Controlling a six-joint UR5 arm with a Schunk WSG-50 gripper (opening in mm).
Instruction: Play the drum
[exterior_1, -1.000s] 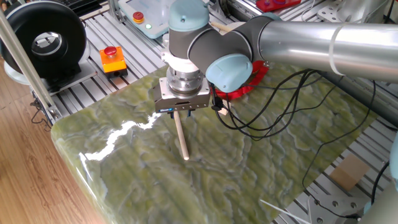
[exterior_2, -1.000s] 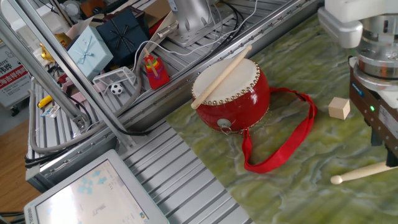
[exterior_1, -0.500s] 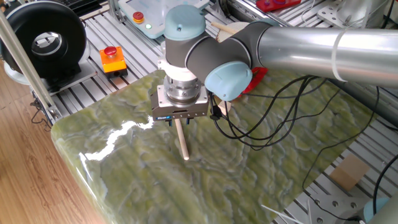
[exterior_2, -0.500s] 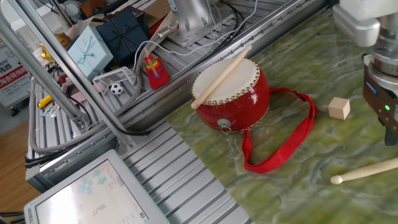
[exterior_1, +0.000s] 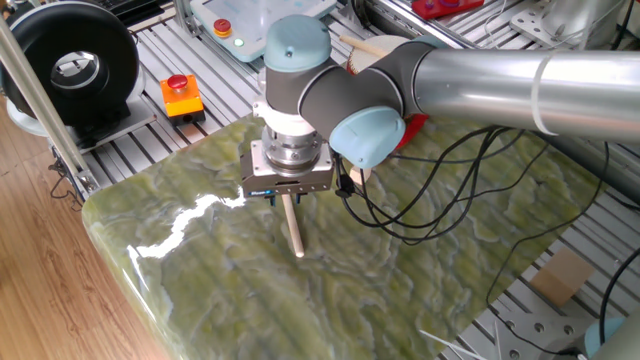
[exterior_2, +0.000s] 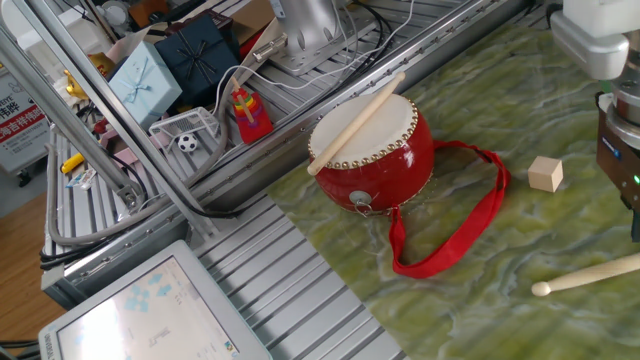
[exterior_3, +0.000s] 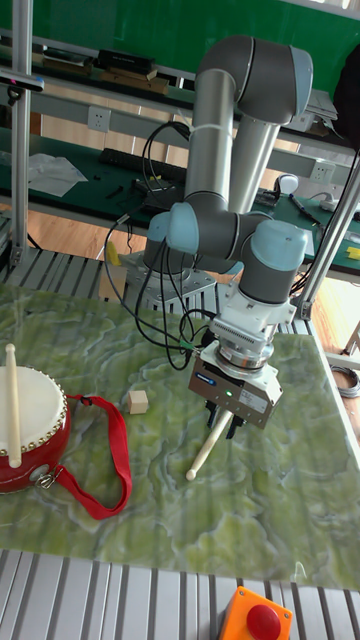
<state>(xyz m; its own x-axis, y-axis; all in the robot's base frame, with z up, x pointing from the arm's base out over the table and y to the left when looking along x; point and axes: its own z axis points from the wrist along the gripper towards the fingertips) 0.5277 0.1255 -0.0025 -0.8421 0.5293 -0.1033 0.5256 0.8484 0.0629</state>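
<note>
The drum (exterior_2: 376, 152) is red with a cream skin and stands on the green marbled table, one drumstick (exterior_2: 357, 122) lying across its top. Its red ribbon strap (exterior_2: 455, 225) trails over the table. A second drumstick (exterior_1: 293, 227) lies flat on the table, well away from the drum. My gripper (exterior_1: 286, 197) hangs low over that stick's middle, open, with a finger on each side of it. The tall fixed view shows the gripper (exterior_3: 223, 418) straddling the stick (exterior_3: 203, 455), with the drum (exterior_3: 28, 428) far to the left.
A small wooden cube (exterior_2: 545, 173) lies between drum and gripper. Black cables (exterior_1: 430, 205) droop from the arm onto the table. An orange box with a red button (exterior_1: 181, 95) sits on the slatted frame beyond the table's edge. A black round unit (exterior_1: 70, 60) stands at the far left.
The gripper has shifted a little along the lying drumstick toward its tip, sliding further out of the other fixed view. The stick, drum and cube stayed put.
</note>
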